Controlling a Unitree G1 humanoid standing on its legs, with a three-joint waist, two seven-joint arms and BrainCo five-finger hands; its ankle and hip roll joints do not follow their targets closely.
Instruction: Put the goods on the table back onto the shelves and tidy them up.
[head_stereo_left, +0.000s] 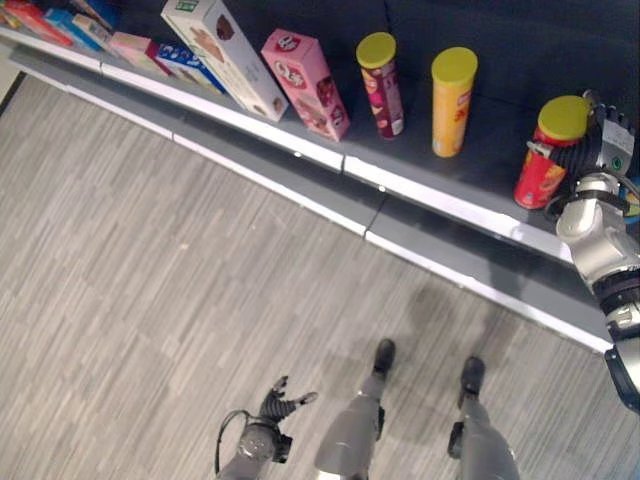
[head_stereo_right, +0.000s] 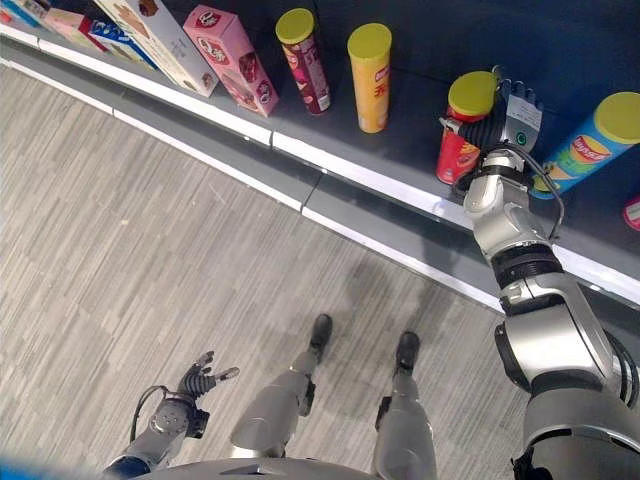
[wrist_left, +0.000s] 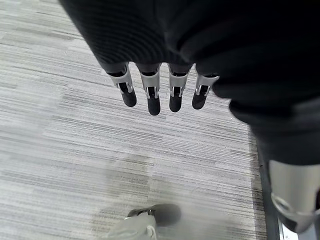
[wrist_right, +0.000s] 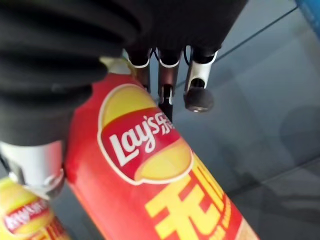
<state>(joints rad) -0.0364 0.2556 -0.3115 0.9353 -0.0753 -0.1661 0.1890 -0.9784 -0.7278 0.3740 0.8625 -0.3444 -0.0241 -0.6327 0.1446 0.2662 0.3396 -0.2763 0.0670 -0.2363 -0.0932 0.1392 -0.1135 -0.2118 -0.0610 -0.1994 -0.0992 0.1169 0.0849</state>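
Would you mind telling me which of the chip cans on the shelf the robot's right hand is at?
The red can with the yellow lid: the right hand is against its side. The maroon can, yellow can and blue can stand apart, untouched.

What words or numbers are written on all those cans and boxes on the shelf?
Red tube can with a yellow lid: a white brand logo in a red-and-yellow oval, not quoted here; the big yellow characters below it are cut off.
Yellow tube can, blue-green tube can: a Lay's logo.
Maroon tube can, pink box, white box: print too small to read.
Numbers or signs: none readable.
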